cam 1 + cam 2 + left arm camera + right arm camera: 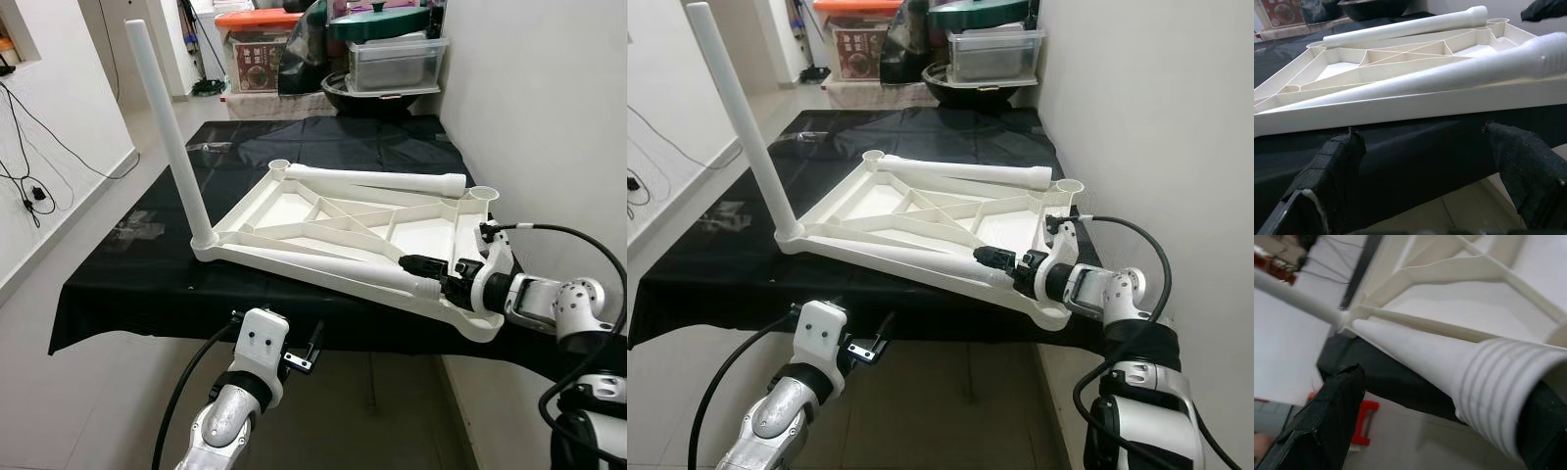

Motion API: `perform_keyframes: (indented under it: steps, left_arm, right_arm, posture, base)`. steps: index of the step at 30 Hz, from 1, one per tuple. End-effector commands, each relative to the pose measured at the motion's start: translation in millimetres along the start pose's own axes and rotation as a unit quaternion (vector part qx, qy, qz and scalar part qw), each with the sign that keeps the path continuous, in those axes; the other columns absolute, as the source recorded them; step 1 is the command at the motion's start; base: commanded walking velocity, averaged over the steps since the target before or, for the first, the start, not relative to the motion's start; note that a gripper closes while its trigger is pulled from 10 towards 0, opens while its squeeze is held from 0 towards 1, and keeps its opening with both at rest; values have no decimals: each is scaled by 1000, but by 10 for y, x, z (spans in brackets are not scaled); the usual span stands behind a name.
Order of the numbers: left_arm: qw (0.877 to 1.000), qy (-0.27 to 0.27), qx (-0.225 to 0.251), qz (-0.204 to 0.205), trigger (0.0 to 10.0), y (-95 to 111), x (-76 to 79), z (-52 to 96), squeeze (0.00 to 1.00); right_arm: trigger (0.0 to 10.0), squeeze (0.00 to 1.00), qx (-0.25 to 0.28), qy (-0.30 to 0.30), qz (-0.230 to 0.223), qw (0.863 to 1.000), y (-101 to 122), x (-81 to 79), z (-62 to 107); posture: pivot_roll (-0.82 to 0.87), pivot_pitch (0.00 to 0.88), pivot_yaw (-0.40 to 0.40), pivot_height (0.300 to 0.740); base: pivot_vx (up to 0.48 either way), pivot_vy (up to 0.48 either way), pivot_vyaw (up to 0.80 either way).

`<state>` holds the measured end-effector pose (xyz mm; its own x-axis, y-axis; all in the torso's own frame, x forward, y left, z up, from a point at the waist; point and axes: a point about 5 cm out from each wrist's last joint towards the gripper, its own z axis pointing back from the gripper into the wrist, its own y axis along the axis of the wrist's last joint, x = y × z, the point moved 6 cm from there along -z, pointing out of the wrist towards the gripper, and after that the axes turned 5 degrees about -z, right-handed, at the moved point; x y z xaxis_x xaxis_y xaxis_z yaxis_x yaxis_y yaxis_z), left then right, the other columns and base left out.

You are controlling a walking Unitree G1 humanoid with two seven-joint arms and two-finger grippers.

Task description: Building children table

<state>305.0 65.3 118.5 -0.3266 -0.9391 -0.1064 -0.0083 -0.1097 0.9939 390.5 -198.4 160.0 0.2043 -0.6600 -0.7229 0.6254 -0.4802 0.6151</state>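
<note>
A white plastic children's tabletop (333, 230) lay upside down on the black cloth (147, 274) covering the desk (118, 313), its ribbed underside facing up and its near right corner reaching the desk's front right corner beside the wall. One white leg (168, 132) stood upright, seated in the socket at the tabletop's near left corner. A second leg (377, 180) lay loose along the tabletop's far edge, running between the far left socket (278, 166) and the far right socket (483, 194), both of which stood open. A third leg (333, 262) lay along the near edge of the tabletop, tapering toward the upright leg, and its ridged thick end sat at the near right corner. The right gripper (438, 273) was at that corner, its black fingers (1327, 421) set on either side of the ridged end of this third leg, not yet closed on it; the right wrist view looked down the leg's length toward the upright one. The left gripper (1430, 171) hovered just in front of the desk's front edge, its fingers (1337, 171) spread apart with nothing between them, facing the hanging cloth and the tabletop's near rim. Storage boxes (392, 61) stood on a low cloth-covered stand beyond the desk's far edge.
</note>
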Motion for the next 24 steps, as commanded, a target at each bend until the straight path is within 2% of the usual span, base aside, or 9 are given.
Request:
perform_keyframes:
  steps: [1,5,6,21,24]
  left_arm:
    - [1000,1,-9,-1,10000,-40,-8,5,0]
    - [1000,0,-11,-2,10000,-45,-6,0,0]
    - [1000,0,-11,-2,10000,-46,-3,-2,0]
    - [1000,1,-10,-3,10000,-42,2,-14,0]
    - [1000,0,-11,-1,10000,-45,3,-13,0]
  right_arm:
    - [10000,0,-7,48,9,999,-16,-160,-34]
    - [10000,0,-10,64,21,998,-19,-214,-35]
    - [0,0,-9,63,23,998,-15,-211,-41]
    - [0,0,-6,89,35,995,2,-243,-36]
    - [0,0,8,141,43,989,22,-338,81]
  posture:
    - [-20,27,9,740]
    - [-21,27,11,740]
    - [-22,26,7,740]
    - [-22,25,8,740]
    - [-20,24,7,740]
  base:
    - [0,0,0]
    - [0,0,0]
    - [0,0,0]
    - [0,0,0]
    - [0,0,0]
